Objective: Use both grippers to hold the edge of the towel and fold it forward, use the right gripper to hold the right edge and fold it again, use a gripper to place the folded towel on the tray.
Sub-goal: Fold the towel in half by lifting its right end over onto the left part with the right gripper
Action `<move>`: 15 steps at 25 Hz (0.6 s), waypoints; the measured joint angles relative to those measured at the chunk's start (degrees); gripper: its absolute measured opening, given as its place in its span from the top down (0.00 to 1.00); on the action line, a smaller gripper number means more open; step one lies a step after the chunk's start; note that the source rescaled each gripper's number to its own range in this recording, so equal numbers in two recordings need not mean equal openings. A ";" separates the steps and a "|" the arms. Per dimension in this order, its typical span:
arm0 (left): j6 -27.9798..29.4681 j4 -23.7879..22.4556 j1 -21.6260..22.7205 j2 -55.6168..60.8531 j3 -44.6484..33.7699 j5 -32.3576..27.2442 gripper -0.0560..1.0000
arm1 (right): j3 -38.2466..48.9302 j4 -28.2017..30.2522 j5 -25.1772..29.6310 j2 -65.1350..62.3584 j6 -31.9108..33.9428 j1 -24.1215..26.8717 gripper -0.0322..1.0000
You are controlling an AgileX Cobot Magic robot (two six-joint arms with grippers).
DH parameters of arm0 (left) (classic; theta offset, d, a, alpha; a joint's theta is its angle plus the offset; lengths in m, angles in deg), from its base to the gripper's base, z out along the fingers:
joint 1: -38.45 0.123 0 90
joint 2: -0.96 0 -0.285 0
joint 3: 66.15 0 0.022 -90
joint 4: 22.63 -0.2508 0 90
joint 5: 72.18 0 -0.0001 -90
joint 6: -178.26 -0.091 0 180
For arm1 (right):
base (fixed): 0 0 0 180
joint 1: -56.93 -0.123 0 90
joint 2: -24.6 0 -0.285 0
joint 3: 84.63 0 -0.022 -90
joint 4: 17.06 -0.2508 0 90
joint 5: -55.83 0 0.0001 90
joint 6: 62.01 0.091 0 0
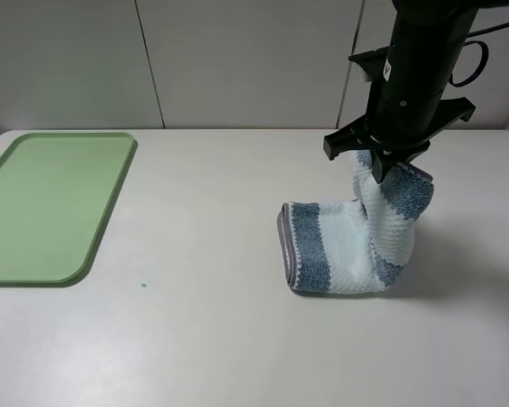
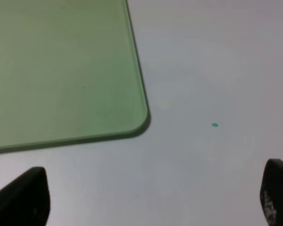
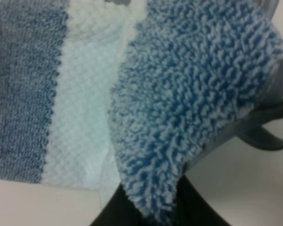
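The striped blue and white towel (image 1: 348,246) lies folded on the table right of centre, its right part pulled up off the surface. My right gripper (image 1: 382,174) is shut on that raised right edge, and the cloth hangs from it. In the right wrist view the fuzzy blue towel (image 3: 188,103) fills the frame, pinched between the dark fingers (image 3: 118,209). The light-green tray (image 1: 42,203) sits at the far left. My left gripper (image 2: 151,197) is open above the bare table just off the tray's rounded corner (image 2: 141,122); the left arm is not seen in the high view.
A small green dot (image 1: 142,285) marks the table between tray and towel. White wall panels stand behind the table. The right arm's black body (image 1: 416,76) rises above the towel.
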 joint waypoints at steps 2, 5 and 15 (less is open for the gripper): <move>0.00 0.00 0.00 0.00 0.00 0.00 0.12 | 0.00 -0.54 0.00 0.00 -0.25 0.00 0.90; 0.00 0.00 0.00 0.00 0.00 0.00 0.12 | 0.00 -2.27 -0.38 0.00 -1.47 0.00 0.90; 0.00 0.00 0.00 0.00 0.00 0.00 0.12 | 0.68 -5.37 -1.54 0.41 -3.09 0.00 0.90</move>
